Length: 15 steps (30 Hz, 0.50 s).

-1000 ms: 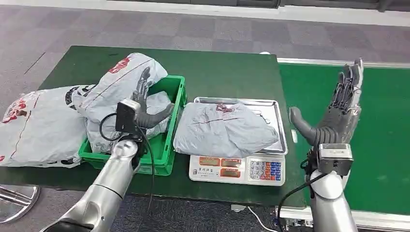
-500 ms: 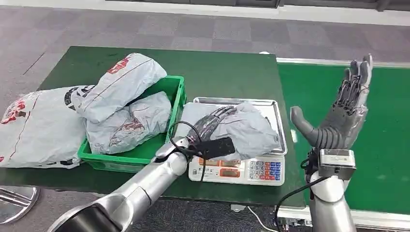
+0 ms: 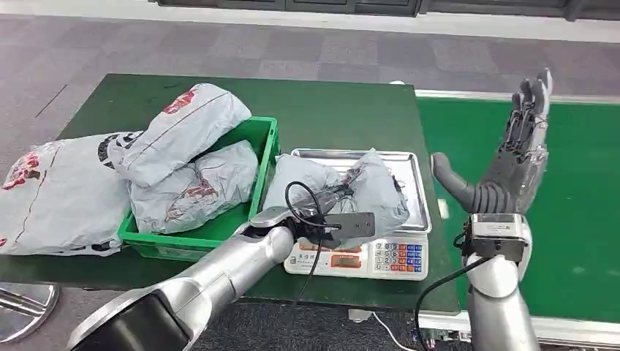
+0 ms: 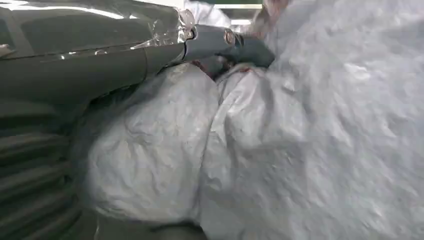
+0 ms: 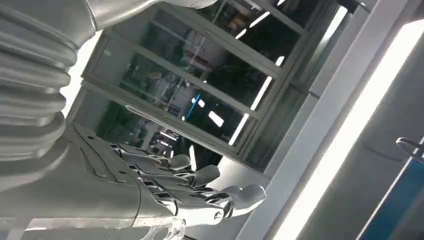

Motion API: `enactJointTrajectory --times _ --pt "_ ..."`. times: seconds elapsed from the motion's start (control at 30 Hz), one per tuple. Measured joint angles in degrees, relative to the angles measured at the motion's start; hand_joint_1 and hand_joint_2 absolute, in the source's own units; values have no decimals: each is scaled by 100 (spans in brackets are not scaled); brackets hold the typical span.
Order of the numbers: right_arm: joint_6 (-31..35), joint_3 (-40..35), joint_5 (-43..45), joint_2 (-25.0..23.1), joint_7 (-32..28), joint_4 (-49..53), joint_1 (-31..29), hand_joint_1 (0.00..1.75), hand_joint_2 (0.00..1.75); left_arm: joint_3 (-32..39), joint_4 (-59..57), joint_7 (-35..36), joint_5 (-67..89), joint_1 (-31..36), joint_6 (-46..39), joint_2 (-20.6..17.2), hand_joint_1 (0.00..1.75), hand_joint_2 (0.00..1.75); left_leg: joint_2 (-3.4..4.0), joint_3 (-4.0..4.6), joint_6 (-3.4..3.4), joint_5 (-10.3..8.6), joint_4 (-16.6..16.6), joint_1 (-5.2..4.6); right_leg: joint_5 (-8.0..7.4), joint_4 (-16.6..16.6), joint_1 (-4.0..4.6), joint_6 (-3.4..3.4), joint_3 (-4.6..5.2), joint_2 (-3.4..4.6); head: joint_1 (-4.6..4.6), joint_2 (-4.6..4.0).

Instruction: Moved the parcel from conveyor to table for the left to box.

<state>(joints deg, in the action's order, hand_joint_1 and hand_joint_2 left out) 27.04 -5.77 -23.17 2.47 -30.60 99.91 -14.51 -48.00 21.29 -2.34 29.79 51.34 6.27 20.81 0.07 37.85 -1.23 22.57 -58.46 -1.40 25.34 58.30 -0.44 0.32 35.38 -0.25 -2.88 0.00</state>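
Grey crinkled plastic parcel (image 3: 333, 191), soft and lumpy, lies on the steel tray of the scale (image 3: 417, 175) on the green tabletop (image 3: 329, 110). Left hand (image 3: 338, 191) grips the parcel, fingers sunk into bunched film; left wrist view shows the thumb (image 4: 235, 45) pressed into a fold. Right hand (image 3: 504, 164) is raised over the green conveyor (image 3: 585, 190), fingers spread, holding nothing. Green ribbed crate (image 3: 256, 190) beside the scale holds two similar grey bags (image 3: 183, 157); a bigger bag (image 3: 58, 194) lies against it.

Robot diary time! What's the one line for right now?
left hand: grips parcel on scale | right hand: open, raised over conveyor
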Motion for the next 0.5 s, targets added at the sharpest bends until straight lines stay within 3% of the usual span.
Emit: enactJointTrajectory --times 0.37,0.5 --pt "-13 0 -48 0 76 0 0 0 175 31 -98 -328 -186 104 -144 -28 175 175 -5 -3 3 -12 0 5 -2 1 4 -3 -8 -9 0 0" --pt "-35 0 -44 2 96 0 15 0 175 289 -79 -1128 -601 44 -612 -63 175 175 -4 0 1 -11 -1 5 -2 0 3 -3 -3 -8 0 0"
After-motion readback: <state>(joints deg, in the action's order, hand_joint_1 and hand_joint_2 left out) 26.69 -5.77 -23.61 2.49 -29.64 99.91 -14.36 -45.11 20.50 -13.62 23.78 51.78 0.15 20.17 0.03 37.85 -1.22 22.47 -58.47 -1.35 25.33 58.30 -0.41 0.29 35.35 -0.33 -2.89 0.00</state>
